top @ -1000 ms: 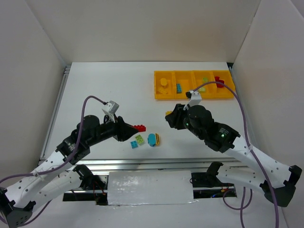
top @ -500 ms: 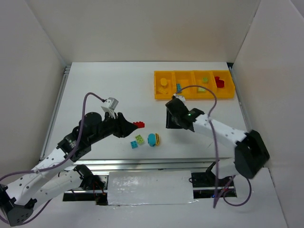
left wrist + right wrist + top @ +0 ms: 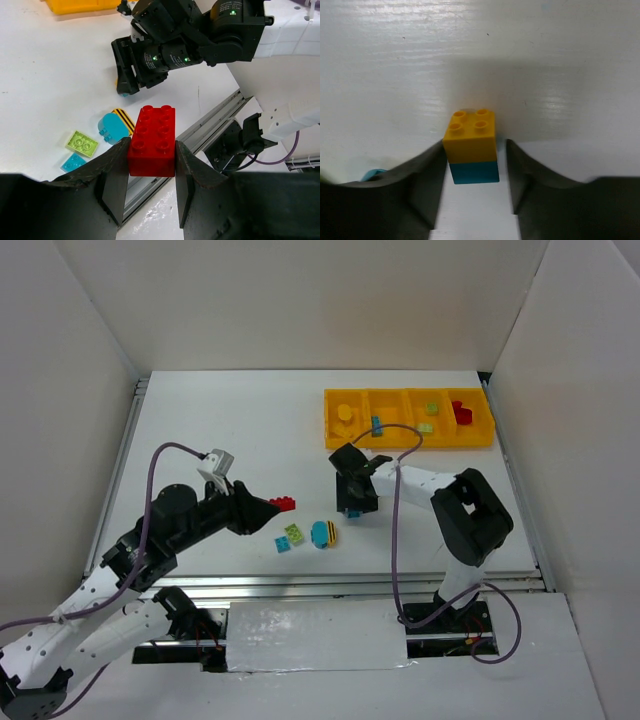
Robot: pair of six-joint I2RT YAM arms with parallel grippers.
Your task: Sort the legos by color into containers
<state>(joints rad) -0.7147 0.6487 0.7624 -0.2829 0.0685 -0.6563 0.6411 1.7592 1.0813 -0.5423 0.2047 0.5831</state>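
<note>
My left gripper (image 3: 150,150) is shut on a red two-by-four brick (image 3: 152,134) and holds it above the table; in the top view it is left of centre (image 3: 283,505). My right gripper (image 3: 475,145) is open and points down, its fingers either side of a yellow-on-blue brick (image 3: 471,145) standing on the table. The left finger is close against it and the right finger stands apart. The yellow tray (image 3: 410,437) of four compartments lies at the back right, holding a yellow piece (image 3: 345,413), a blue one (image 3: 377,424), green ones (image 3: 432,408) and a red one (image 3: 462,412).
A light green plate (image 3: 294,533), a small blue plate (image 3: 283,545) and a rounded blue brick with a yellow-black striped part (image 3: 322,533) lie near the front edge, between the two grippers. The metal rail (image 3: 320,585) runs along the table's near edge.
My right arm has swung left and down, and its open gripper now straddles the yellow-on-blue brick. My left gripper has drawn back slightly left with the red brick.
</note>
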